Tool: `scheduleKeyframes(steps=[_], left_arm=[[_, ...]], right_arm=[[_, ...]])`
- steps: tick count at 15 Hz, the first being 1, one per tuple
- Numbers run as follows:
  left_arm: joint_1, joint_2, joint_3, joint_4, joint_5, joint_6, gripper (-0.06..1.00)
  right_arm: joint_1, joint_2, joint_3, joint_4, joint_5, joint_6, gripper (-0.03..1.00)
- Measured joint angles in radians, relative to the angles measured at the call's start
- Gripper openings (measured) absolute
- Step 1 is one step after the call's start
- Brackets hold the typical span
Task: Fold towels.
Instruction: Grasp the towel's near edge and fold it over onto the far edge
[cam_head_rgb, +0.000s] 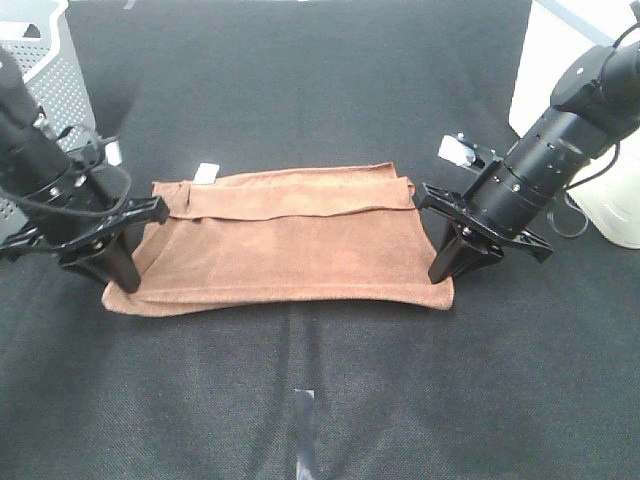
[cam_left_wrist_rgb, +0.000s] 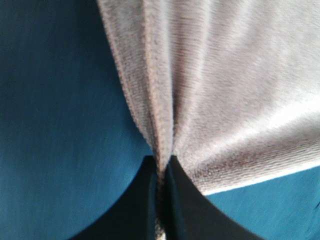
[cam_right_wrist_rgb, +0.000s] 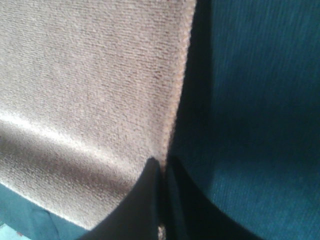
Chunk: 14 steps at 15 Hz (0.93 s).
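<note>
Left pincer (cam_head_rgb: 122, 278) and right pincer (cam_head_rgb: 446, 270) each pinch a near corner of the towel (cam_head_rgb: 290, 250), seemingly to fold it evenly.

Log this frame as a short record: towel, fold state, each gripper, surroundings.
towel: reddish-brown rectangular terry towel, spread on black table cloth; white tag at far-left corner
fold: far strip doubled over lengthwise
left gripper: shut on near-left corner
right gripper: shut on near-right corner
surroundings: grey perforated basket, far left
</note>
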<state>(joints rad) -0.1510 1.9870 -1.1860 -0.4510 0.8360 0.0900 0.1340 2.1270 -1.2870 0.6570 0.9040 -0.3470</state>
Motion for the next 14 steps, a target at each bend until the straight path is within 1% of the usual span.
scheduleKeyframes(steps=[3,7,8,10,14], left_arm=[[0.0,-0.014,-0.041,0.002,-0.021,-0.015,0.01],[0.0,-0.014,-0.156,0.006,-0.075,-0.037,0.01],[0.0,-0.014,-0.156,0.006,-0.075,-0.037,0.01],[0.01,-0.014,-0.215,0.02,-0.132,-0.045,0.01],[0.069,0.074,-0.315,0.02,-0.155,-0.072,0.01]], right_arm=[[0.001,-0.001,-0.059,0.0,-0.001,-0.006,0.0],[0.001,0.014,-0.254,-0.001,0.018,-0.004,0.0],[0.001,0.014,-0.254,-0.001,0.018,-0.004,0.0],[0.001,0.081,-0.42,-0.012,0.066,0.022,0.0],[0.001,0.223,-0.633,-0.014,0.095,0.047,0.0]])
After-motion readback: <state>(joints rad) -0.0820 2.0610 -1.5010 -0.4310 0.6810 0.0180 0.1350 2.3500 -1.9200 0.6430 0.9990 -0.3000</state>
